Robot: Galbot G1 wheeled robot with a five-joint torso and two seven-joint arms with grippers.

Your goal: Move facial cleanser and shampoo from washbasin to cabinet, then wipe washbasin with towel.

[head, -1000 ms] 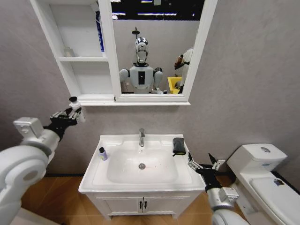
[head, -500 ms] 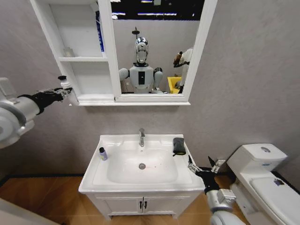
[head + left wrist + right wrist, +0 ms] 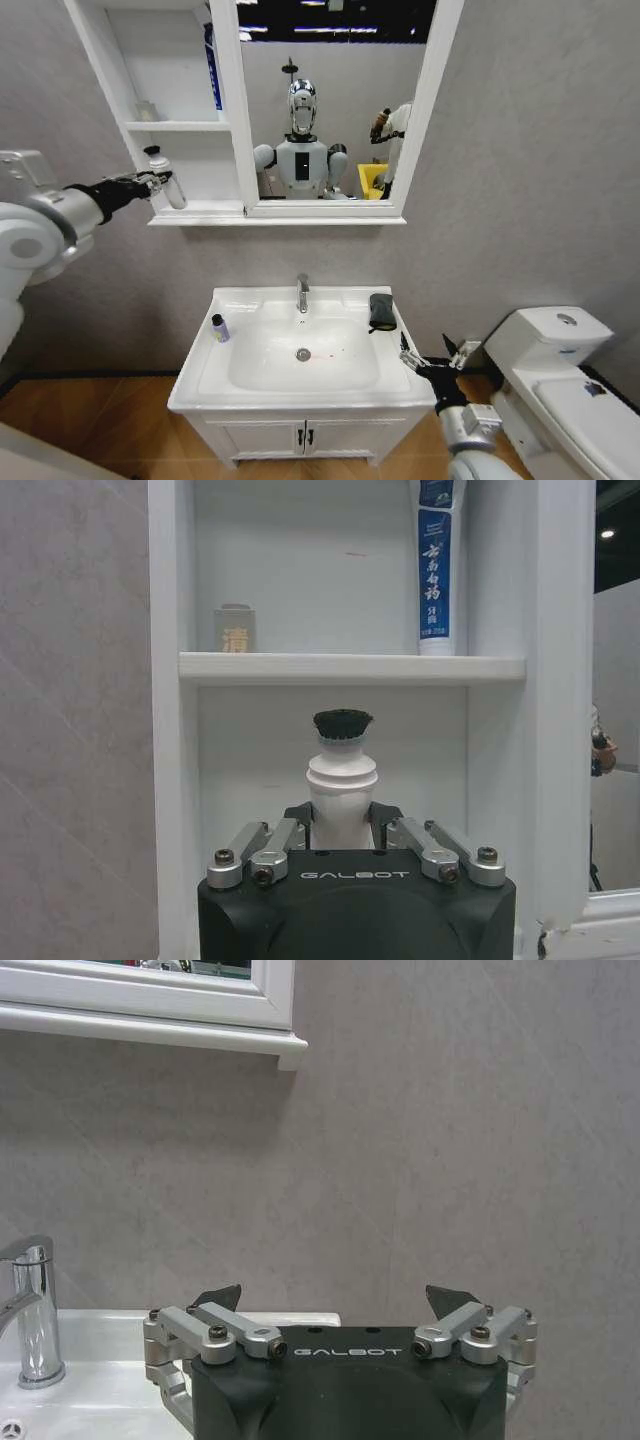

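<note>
The left gripper (image 3: pixel 152 181) has its fingers (image 3: pixel 283 837) closed around the lower neck of a white bottle with a black cap (image 3: pixel 165 176), which stands upright in the grip with its cap toward the underside of the cabinet's middle shelf (image 3: pixel 350 667). The left arm reaches in level from the left of the cabinet (image 3: pixel 165 110), and the bottle is at the mouth of the lower open compartment, just above its bottom board. In the left wrist view that compartment is bare behind the bottle, with side walls close on both sides. On the shelf above stand a small tan box (image 3: pixel 234 629) and a blue and white tube (image 3: pixel 436 565).

Below the cabinet, the washbasin (image 3: pixel 303 395) carries a small dark-capped bottle (image 3: pixel 219 328) on its left rim, beside the bowl and left of the chrome tap (image 3: pixel 302 292). The dark towel (image 3: pixel 381 311) lies folded on the right rim, right of the tap.

The right gripper (image 3: pixel 436 354) hangs low at the washbasin's right front corner, its fingers (image 3: pixel 220 1297) spread wide apart and holding nothing. It points toward the grey wall, with open room between basin and toilet (image 3: pixel 565 380).
</note>
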